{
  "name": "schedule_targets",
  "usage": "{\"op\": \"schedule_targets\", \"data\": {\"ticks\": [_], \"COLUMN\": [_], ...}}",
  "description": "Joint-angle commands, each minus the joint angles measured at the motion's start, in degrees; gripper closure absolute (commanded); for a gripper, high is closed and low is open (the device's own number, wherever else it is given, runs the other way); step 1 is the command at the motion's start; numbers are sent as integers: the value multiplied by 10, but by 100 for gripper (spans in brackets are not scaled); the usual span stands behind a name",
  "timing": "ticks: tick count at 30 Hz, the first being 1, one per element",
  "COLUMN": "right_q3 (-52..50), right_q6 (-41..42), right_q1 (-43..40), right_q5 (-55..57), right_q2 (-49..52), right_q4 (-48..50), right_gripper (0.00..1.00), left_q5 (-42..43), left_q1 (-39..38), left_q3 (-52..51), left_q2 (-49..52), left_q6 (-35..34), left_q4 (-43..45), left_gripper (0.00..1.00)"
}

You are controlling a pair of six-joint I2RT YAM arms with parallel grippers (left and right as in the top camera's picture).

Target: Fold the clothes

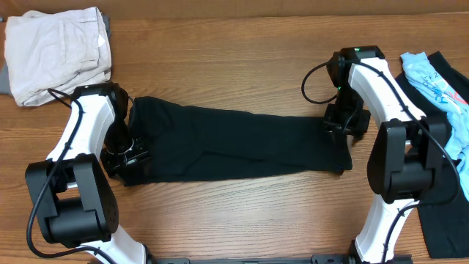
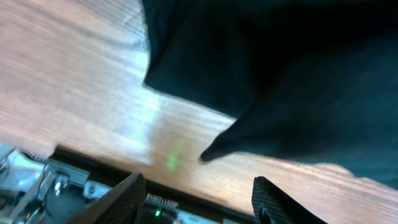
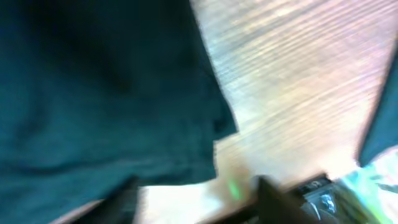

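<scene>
One black garment point(image 1: 234, 143) lies flat across the table point(image 1: 242, 59) between two grippers: left gripper point(image 1: 126, 158) at its left end, right gripper point(image 1: 344, 125) at its right, both spread and empty (wrist views blurred). One folded beige garment point(image 1: 58, 51) and one blue garment point(image 1: 440, 81) lie apart.

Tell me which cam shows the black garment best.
Overhead. The whole black garment is in frame, spread lengthwise across the table, so its outline and creases can be read. The left wrist view catches only a blurred corner of the garment. The right wrist view shows just one blurred end.
</scene>
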Motion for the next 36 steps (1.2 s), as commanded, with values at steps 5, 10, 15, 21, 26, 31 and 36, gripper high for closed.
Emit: {"op": "schedule_targets", "data": {"ticks": [5, 10, 15, 21, 26, 31, 36], "right_q3": [82, 87, 46, -25, -76, -131, -172], "right_q6": [-3, -87, -147, -145, -138, -139, -138], "right_q1": [-24, -23, -12, -4, -4, -4, -4], "right_q5": [16, -81, -165, -192, -192, -191, -189], "right_q2": [-6, -6, -6, -6, -6, -6, -6], "right_q4": [-11, 36, 88, 159, 214, 265, 301], "right_gripper": [0, 13, 72, 94, 95, 95, 91], "left_q5": [-35, 76, 116, 111, 95, 97, 101], "left_q1": [-3, -45, -113, -160, -133, -92, -64], "left_q3": [164, 228, 177, 44, 0, -26, -56], "left_q2": [-14, -14, -13, -12, -9, -5, -4], "left_q6": [-30, 71, 96, 51, 45, 62, 77], "left_q4": [-61, -27, 13, 152, 224, 274, 312], "left_gripper": [43, 43, 55, 80, 87, 88, 90]}}
